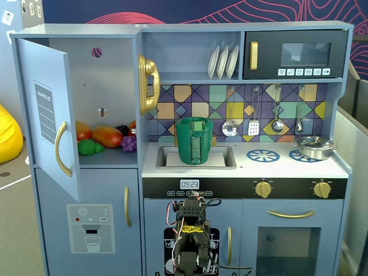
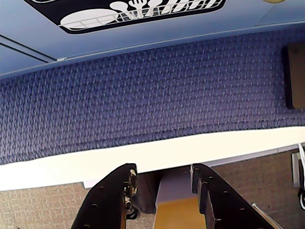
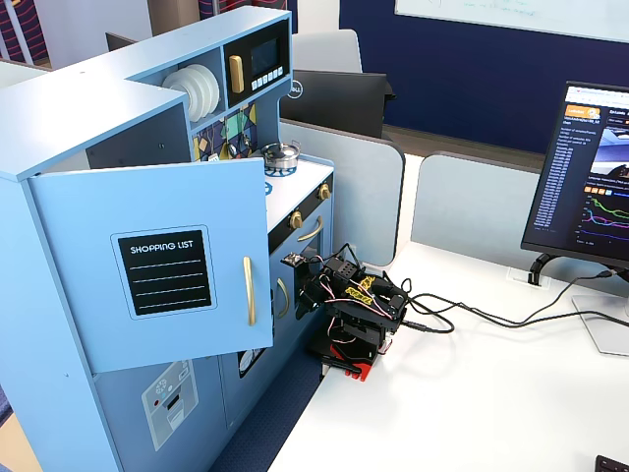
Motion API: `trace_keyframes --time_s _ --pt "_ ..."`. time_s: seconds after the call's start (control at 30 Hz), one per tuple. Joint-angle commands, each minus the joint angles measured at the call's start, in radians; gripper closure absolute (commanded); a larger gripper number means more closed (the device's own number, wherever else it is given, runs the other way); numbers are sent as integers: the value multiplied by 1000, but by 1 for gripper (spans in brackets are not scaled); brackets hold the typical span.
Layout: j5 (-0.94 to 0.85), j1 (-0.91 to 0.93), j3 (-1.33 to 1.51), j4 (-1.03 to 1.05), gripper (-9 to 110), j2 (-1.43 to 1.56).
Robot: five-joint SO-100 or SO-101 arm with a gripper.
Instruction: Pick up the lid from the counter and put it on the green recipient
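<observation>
The green recipient stands upright in the sink of the toy kitchen in a fixed view. I see no separate dark-green lid on the counter, and I cannot tell whether it lies on the pot's top. My arm is folded low in front of the kitchen, well below the counter; it also shows in the other fixed view on the white table. In the wrist view my gripper is open and empty, pointing down at the table edge and blue carpet.
A silver metal pot sits on the right burner, and the left burner is bare. The fridge door hangs open with toy fruit inside. Utensils hang on the back wall. A monitor and cables lie on the table.
</observation>
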Motion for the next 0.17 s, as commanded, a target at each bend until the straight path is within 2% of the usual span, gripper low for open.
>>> trace_keyframes --time_s 0.0,0.13 --pt "31 -12 14 179 96 -6" --pt "31 -12 14 179 96 -6"
